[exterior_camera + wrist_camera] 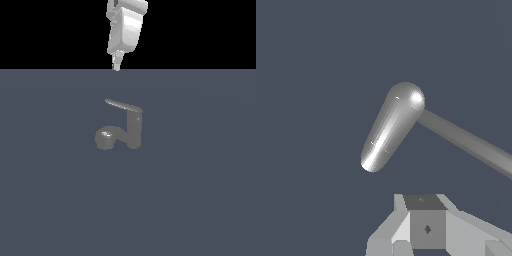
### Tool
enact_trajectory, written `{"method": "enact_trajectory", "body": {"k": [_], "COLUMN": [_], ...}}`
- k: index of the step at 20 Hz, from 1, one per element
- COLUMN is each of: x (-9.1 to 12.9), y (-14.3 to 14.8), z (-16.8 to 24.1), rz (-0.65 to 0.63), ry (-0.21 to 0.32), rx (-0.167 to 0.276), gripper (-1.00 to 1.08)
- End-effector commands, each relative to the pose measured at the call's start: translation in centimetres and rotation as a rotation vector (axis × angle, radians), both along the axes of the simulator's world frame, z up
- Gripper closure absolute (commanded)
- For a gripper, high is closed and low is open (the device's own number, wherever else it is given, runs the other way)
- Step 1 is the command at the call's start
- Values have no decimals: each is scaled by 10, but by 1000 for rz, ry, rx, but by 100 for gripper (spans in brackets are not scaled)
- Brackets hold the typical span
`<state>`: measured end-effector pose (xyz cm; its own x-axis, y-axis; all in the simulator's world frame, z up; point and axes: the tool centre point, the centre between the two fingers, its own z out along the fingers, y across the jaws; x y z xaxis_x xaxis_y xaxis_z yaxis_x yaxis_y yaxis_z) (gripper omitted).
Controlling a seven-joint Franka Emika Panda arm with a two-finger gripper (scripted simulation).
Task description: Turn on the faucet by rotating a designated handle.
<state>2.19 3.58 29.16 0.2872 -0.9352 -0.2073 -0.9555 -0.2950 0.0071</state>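
Observation:
The faucet stands mid-floor in the exterior view, a dull grey post with a curved spout ending in a round head toward the exterior view's left. The handle is a thin flat lever on top of the post, pointing to the exterior view's left. My gripper hangs well above and behind the handle, touching nothing, its fingers together and empty. In the wrist view the faucet shows as a bright rounded body with a darker bar running off from one end, and my gripper sits apart from both.
A flat dark blue-grey floor spreads around the faucet. The white arm comes down from above against a black background.

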Motion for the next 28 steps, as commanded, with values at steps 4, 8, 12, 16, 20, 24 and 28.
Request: {"method": "enact_trajectory", "body": {"k": [4, 8, 12, 16, 20, 24, 28], "x": [25, 42, 56, 66, 73, 78, 79], "y": [3, 5, 6, 7, 8, 9, 9], "z": [-35, -60, -82, -98, -109, -116, -118], "rz": [-162, -275, -375, -451, -503, -534, -544], "ry": [18, 21, 16, 7, -3, -10, -13], "rx": [-51, -93, -135, -168, -192, -206, -211], "gripper": [108, 108, 108, 108, 108, 108, 108]}}
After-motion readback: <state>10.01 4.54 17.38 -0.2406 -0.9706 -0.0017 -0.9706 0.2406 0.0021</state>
